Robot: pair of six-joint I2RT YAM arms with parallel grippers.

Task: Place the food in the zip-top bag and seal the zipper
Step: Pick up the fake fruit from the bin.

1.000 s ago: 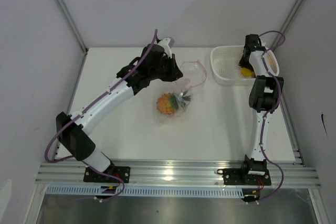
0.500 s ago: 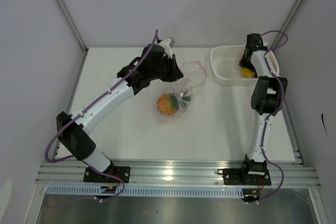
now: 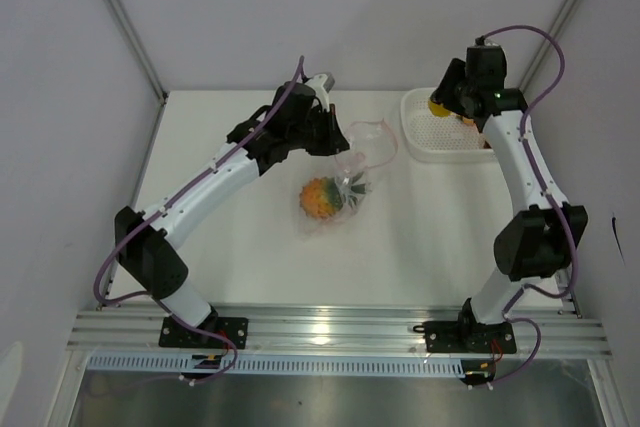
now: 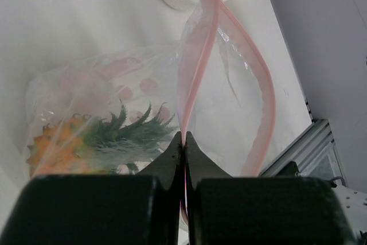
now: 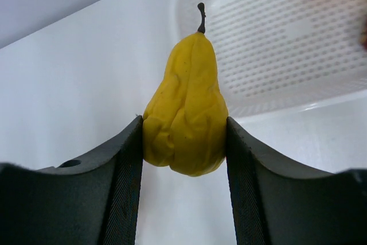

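Right fingers (image 5: 123, 164) clamp a wrinkled, dark-stemmed yellow pear (image 5: 184, 113), while left fingers (image 4: 166, 167) pinch the pink zipper (image 4: 198, 55) of the clear bag (image 4: 114, 78) holding an orange pineapple (image 4: 57, 147).

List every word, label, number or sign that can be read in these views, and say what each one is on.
No text can be read in any view.
Bag and its zipper: no lettering.
Basket: plain white mesh, no label.
Pear: no sticker.
Tags at the arm bases: yellow and black, too small to read.
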